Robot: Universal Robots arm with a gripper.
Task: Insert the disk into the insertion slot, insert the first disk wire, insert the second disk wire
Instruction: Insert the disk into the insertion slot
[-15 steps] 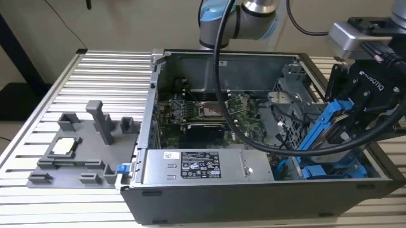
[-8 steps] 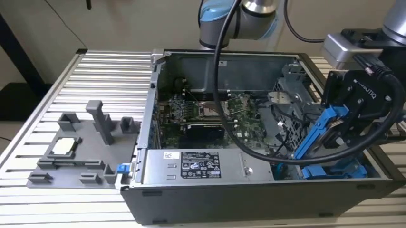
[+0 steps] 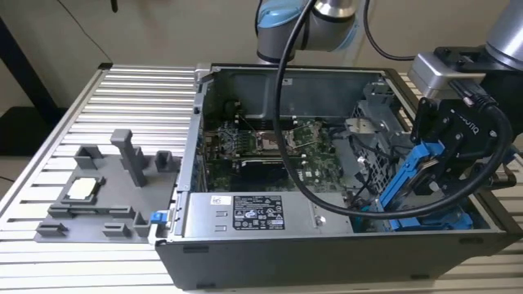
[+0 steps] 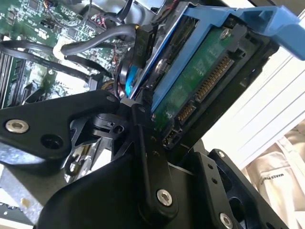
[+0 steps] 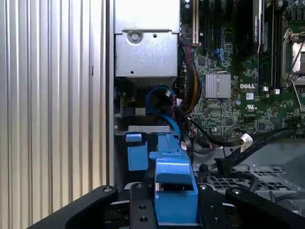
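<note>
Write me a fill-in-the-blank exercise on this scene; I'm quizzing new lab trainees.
The black gripper is ____ on the flat silver-grey hard drive in its bright blue plastic carrier. The drive's exposed circuit board is ____. The grey plastic fixture tray lies to the exterior view's ____ of the open grey metal computer case.
Missing words: shut; green; left.

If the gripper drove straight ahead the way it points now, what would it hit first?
The gripper, jaws shut on the disk, points toward the drive cage. The disk's leading end would probably meet the other blue carrier there first; depth is unclear.
</note>
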